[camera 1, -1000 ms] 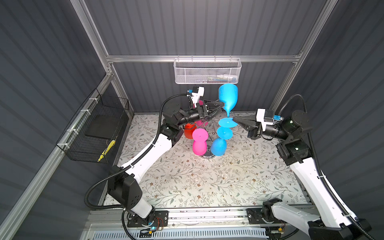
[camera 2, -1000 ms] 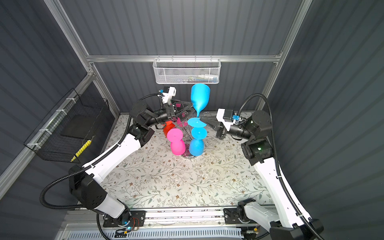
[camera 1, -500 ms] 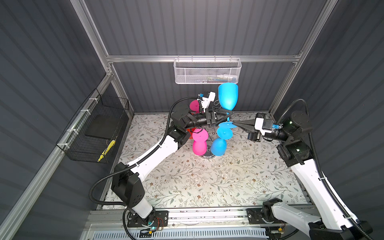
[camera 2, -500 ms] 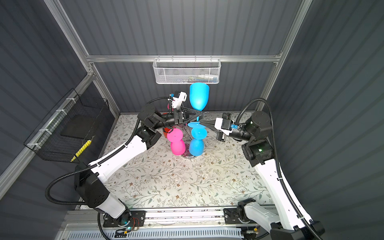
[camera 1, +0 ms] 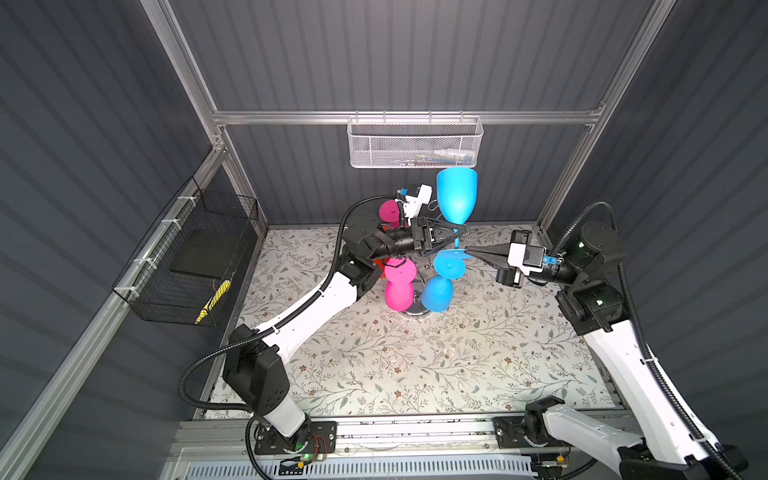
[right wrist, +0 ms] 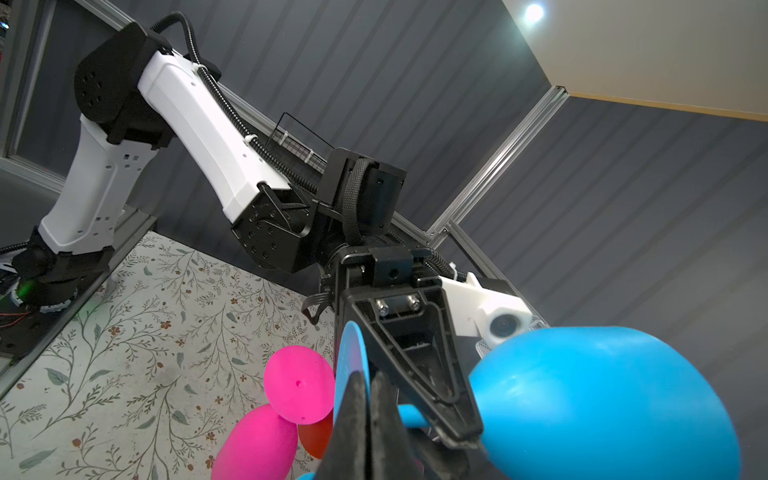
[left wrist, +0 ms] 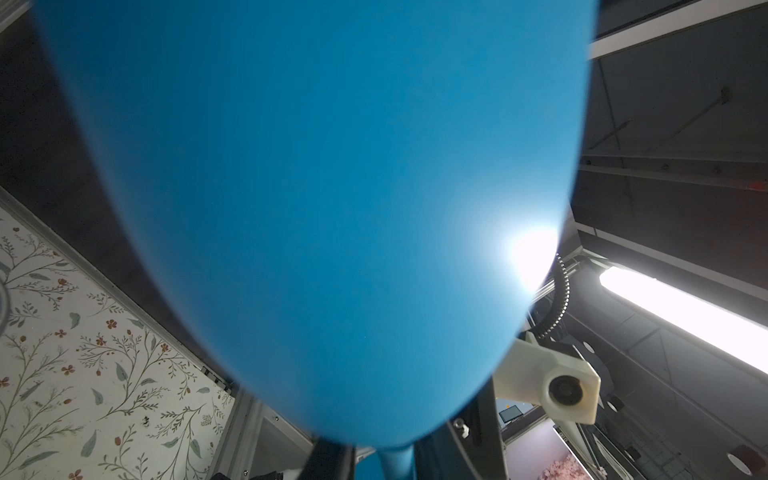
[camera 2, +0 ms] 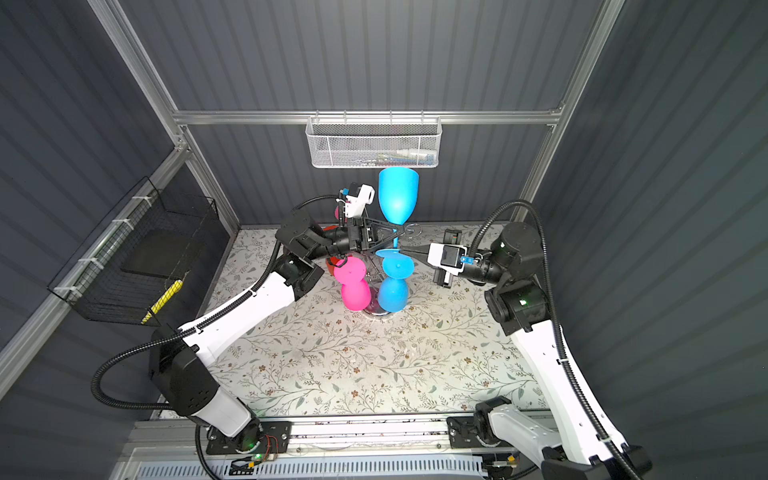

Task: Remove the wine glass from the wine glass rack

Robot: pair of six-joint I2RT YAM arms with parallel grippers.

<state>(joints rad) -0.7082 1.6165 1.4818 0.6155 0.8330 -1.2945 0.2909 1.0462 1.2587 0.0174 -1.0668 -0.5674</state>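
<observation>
Two sets of fingers meet on one blue wine glass. The left fingers reach in level from the left and are closing around the thin stem just under the bowl, their tips not yet clamped on it. In the right wrist view the blue stem passes between them. The right fingers come from the opposite side, pressed together to a single point. That point grips the rim of the glass's flat round foot. In the right wrist view the foot shows edge-on as a thin blue disc at those tips.

The glass stands upright in the air, mouth to the ceiling, bowl over stem and foot lowest, so its long axis is vertical. It sits at the top of the wine glass rack, above the glasses that hang there. The bowl's rim is close beneath the white mesh basket. Whether the foot touches the rack's wire arms cannot be told. In the left wrist view the bowl fills nearly the whole picture.

Lower on the rack, a pink glass and a second blue glass hang bowl-down. The second blue glass's foot lies just under the held foot. The rack's mirror base rests on the flower-patterned bench.
</observation>
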